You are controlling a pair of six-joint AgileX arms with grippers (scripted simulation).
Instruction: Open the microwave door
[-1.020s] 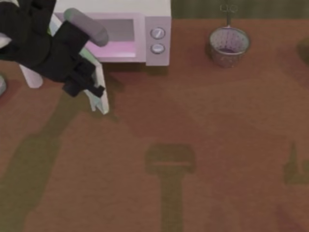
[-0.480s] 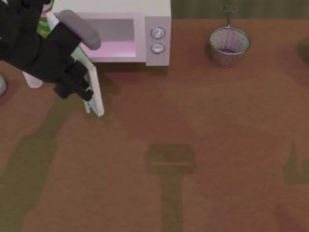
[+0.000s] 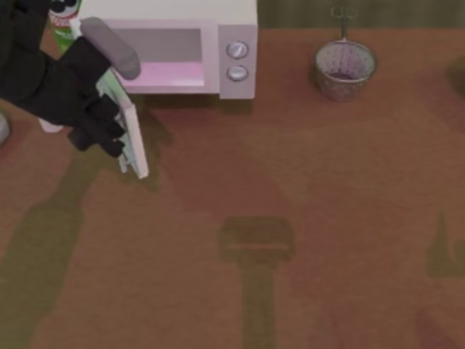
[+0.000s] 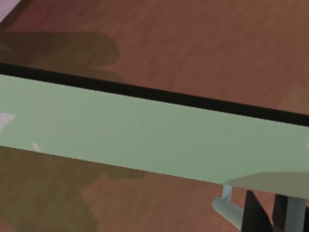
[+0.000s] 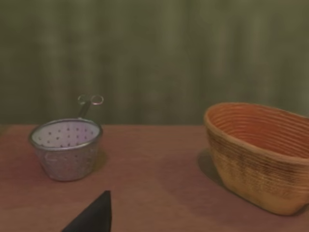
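Our left gripper (image 3: 120, 145) reaches from the desk's far left corner, pinching the microwave door (image 3: 135, 142), which stands swung wide open. Our right arm is parked; we can't tell its fingers' state.

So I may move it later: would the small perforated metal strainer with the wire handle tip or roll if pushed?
The perforated metal strainer stands upright on a flat base, so it would probably slide rather than roll. Its thin holed wall suggests it is light and stiff. A push high on the rim or the wire handle might tip it.
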